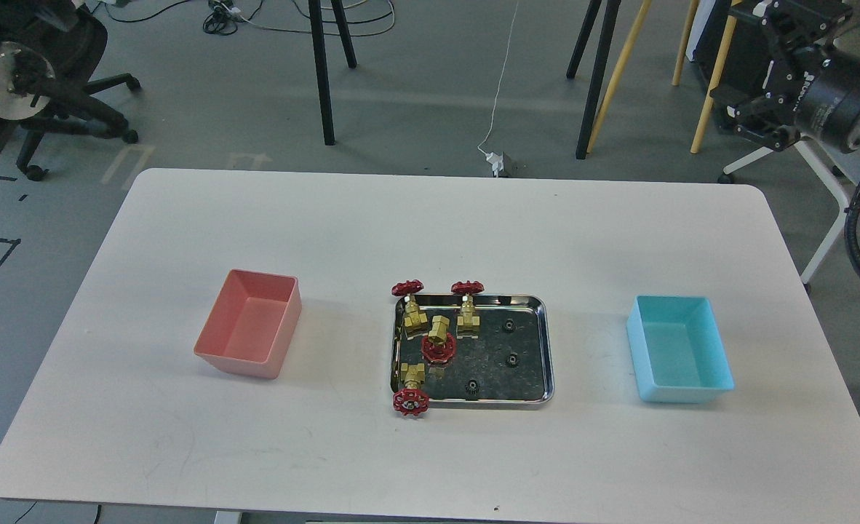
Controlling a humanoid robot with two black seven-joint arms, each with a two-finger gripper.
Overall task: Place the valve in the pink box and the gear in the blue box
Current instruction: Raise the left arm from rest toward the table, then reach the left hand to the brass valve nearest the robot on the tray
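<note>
Several brass valves with red handwheels lie in the left half of a steel tray (543, 349); one valve (438, 342) is in the middle of them and another (410, 393) hangs over the front rim. Three black gears sit in the tray's right half, one gear (513, 359) at its centre right. The pink box (249, 324) stands empty to the tray's left, and the blue box (681, 349) stands empty to its right. My right gripper (765, 80) is raised off the table at the top right. My left gripper (59, 98) is dark at the top left. On the left one I can't tell the fingers apart.
The white table (430, 218) carries only the two boxes and the tray. Beyond its far edge are black stand legs (322, 73), yellow legs (706, 87), an office chair base (73, 138) and floor cables.
</note>
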